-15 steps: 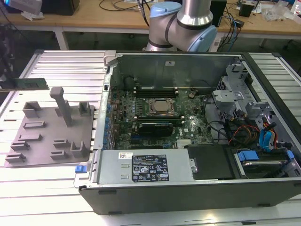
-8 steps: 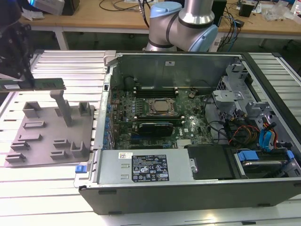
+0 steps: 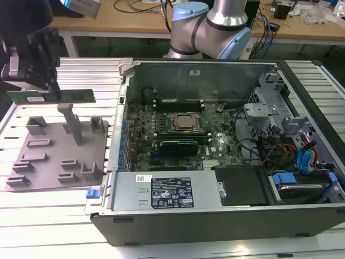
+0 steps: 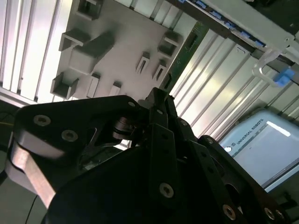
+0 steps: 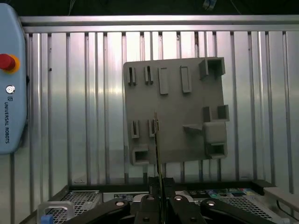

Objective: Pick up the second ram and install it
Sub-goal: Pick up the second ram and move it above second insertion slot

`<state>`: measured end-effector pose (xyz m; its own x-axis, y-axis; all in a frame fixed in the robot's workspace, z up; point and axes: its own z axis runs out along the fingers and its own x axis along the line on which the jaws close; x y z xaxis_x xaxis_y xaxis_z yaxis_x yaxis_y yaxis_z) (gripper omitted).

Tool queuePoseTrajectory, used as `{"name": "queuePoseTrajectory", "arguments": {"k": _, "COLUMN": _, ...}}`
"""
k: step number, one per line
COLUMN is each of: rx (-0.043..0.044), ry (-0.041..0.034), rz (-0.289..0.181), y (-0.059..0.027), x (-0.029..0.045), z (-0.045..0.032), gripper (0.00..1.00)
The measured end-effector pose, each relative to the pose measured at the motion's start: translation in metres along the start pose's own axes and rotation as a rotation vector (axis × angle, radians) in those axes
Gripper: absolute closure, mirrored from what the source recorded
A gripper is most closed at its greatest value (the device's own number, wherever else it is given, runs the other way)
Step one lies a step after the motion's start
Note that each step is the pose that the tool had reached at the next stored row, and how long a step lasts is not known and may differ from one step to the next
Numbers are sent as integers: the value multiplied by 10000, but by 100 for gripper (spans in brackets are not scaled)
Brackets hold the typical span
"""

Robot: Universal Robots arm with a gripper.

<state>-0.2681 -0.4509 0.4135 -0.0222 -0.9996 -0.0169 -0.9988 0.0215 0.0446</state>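
The second ram is a slim green stick held level in the air above the grey holder tray, at the exterior view's left. My gripper is shut on it near its middle. In the first wrist view the ram appears edge-on as a thin line running out from my gripper over the tray. The second wrist view has the green stick reaching out beyond my gripper past the tray.
An open computer case lies at the exterior view's right, with the large green motherboard and CPU socket inside. The arm's base stands behind it. A teach pendant rests on the slatted metal table.
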Motion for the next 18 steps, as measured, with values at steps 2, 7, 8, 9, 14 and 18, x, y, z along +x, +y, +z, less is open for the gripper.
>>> {"name": "queuePoseTrajectory", "arguments": {"k": 2, "rx": -1, "ry": 1, "rz": -1, "y": -83, "x": -4, "z": -4, "gripper": 89}}
{"name": "queuePoseTrajectory", "arguments": {"k": 7, "rx": 0, "ry": 6, "rz": 0, "y": -379, "x": -19, "z": -17, "gripper": 89}}
{"name": "queuePoseTrajectory", "arguments": {"k": 8, "rx": -1, "ry": 8, "rz": 0, "y": -446, "x": -22, "z": -20, "gripper": 89}}
{"name": "queuePoseTrajectory", "arguments": {"k": 9, "rx": 0, "ry": 8, "rz": -1, "y": -495, "x": -25, "z": -22, "gripper": 89}}
{"name": "queuePoseTrajectory", "arguments": {"k": 14, "rx": 1, "ry": 17, "rz": 0, "y": -761, "x": -43, "z": -33, "gripper": 89}}
{"name": "queuePoseTrajectory", "arguments": {"k": 18, "rx": -1, "ry": 26, "rz": 0, "y": -978, "x": -66, "z": -43, "gripper": 89}}
